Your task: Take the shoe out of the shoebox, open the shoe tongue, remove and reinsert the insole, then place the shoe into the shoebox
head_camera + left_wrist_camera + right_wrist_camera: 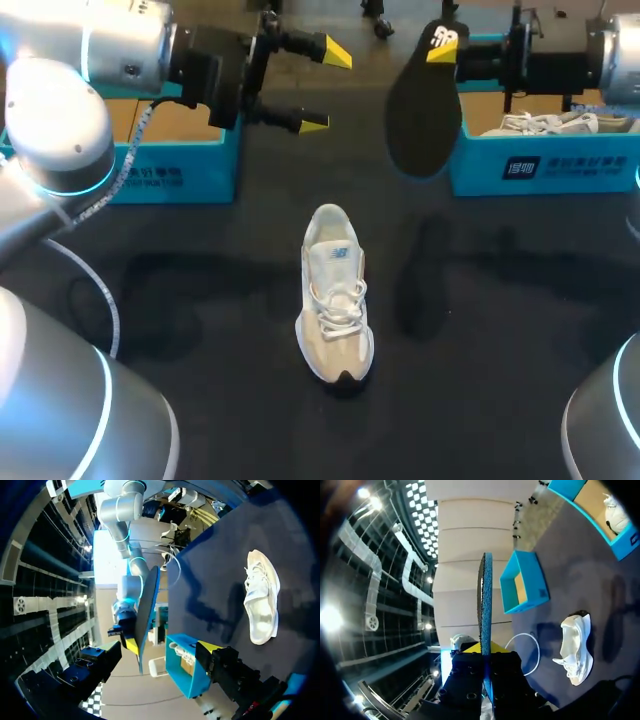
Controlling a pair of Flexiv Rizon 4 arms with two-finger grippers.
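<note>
A white and beige shoe lies on the dark table, toe toward the front edge, laces up. My right gripper is shut on one end of the black insole, which hangs in the air above the table's back right. In the right wrist view the insole stands edge-on out of the shut fingers, and the shoe is off to the side on the table. My left gripper is open and empty, raised to the left of the insole. In its wrist view the insole hangs ahead of the gripper, with the shoe off to the right on the table.
A blue shoebox stands at the back left under my left arm. A second blue shoebox at the back right holds another white shoe. The shoe on the table has bare dark tabletop all around it.
</note>
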